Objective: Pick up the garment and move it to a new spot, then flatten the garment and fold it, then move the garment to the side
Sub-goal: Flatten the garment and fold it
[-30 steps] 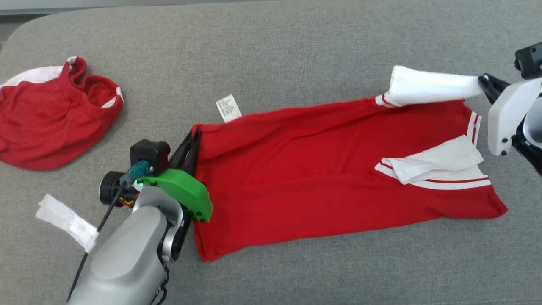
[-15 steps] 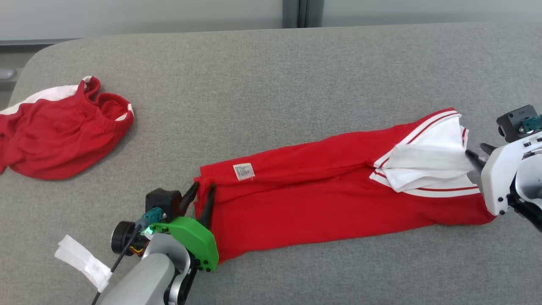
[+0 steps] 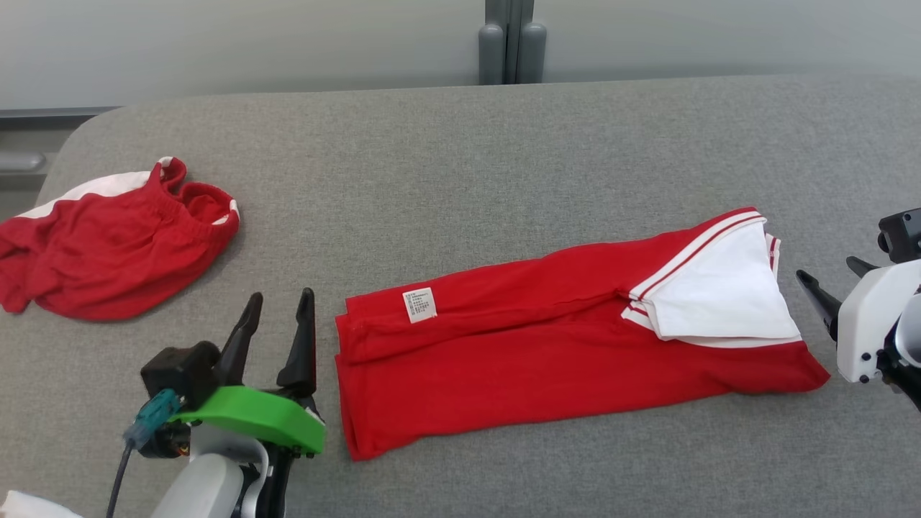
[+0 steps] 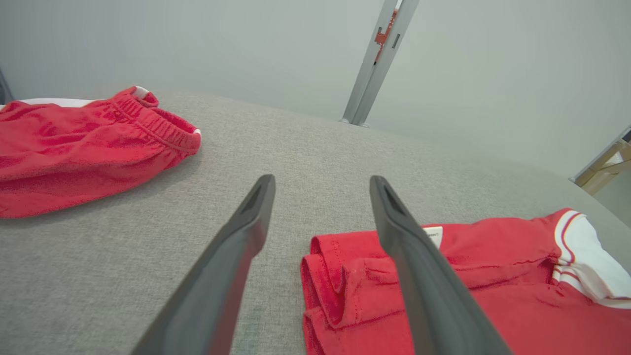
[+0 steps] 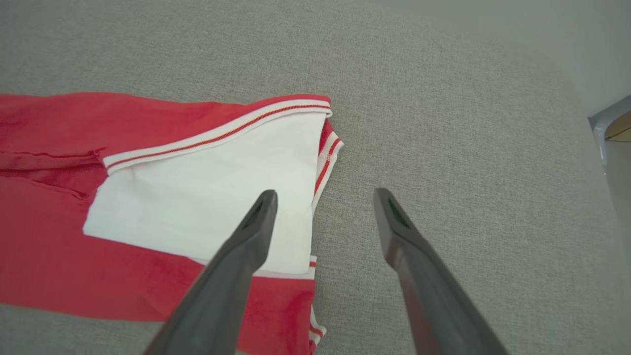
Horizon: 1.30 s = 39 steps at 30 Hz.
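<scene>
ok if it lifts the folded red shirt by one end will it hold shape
Probably not: the red shirt is thin, creased cloth, so it would likely droop and unfold. The grey fabric surface may drag on it.

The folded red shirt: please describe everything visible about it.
The soft red shirt lies folded into a long band on the grey surface. A white sleeve with red-striped trim lies over its right end; a white label shows near its left. The left claw and right claw, open, flank it without touching.
</scene>
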Available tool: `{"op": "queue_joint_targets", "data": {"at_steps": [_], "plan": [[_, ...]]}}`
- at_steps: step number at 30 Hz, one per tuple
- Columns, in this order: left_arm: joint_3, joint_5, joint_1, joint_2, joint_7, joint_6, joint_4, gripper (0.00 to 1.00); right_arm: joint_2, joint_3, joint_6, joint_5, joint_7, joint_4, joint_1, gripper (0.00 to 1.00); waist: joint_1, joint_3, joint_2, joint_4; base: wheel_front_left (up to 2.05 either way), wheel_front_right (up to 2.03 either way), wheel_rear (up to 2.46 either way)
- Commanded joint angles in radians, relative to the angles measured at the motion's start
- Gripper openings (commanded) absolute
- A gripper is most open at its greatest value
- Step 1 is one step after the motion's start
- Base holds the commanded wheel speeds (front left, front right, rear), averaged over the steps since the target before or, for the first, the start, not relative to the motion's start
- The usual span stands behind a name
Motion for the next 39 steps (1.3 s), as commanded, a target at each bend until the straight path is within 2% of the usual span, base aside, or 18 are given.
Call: {"op": "queue_joint_targets", "data": {"at_steps": [1,4,9,14,15,26,34,39], "plan": [[0.039,0.035,0.05,-0.019,-0.002,-0.014,-0.027,1.0,0.015,-0.018,-0.002,-0.009,-0.002,0.005,0.021,1.0,0.0,-0.013,0.0,0.009,0.0,0.0,0.0],[0.162,0.115,0.102,-0.06,-0.002,-0.054,-0.094,1.0,0.053,-0.067,-0.002,-0.015,0.005,0.013,0.036,1.0,0.0,-0.026,0.0,0.015,0.0,0.0,0.0],[0.311,0.223,0.175,-0.126,-0.002,-0.127,-0.142,1.0,0.104,-0.125,-0.002,-0.05,0.017,0.027,0.046,1.0,0.0,-0.037,0.0,0.023,0.0,0.0,0.0],[0.407,0.29,0.208,-0.162,-0.002,-0.164,-0.153,1.0,0.17,-0.193,-0.002,-0.055,0.028,0.066,0.023,1.0,0.0,-0.029,0.0,0.025,0.0,0.0,0.0],[0.435,0.306,0.214,-0.172,-0.002,-0.175,-0.155,1.0,0.202,-0.224,-0.002,-0.054,0.027,0.098,0.006,1.0,0.0,-0.02,0.0,0.026,0.0,0.0,0.0],[0.503,0.351,0.2,-0.208,-0.002,-0.202,-0.163,1.0,0.268,-0.309,-0.001,-0.142,-0.008,0.281,-0.064,1.0,0.0,0.033,0.0,0.068,0.0,0.0,0.0],[0.493,0.363,0.168,-0.214,-0.003,-0.208,-0.16,1.0,0.265,-0.286,-0.002,-0.156,-0.006,0.38,-0.092,1.0,0.0,0.061,0.0,0.099,0.0,0.0,0.0],[0.478,0.36,0.159,-0.215,-0.003,-0.208,-0.156,1.0,0.281,-0.26,-0.001,-0.13,0.034,0.432,-0.095,1.0,0.0,0.068,0.0,0.105,0.0,0.0,0.0]]}}
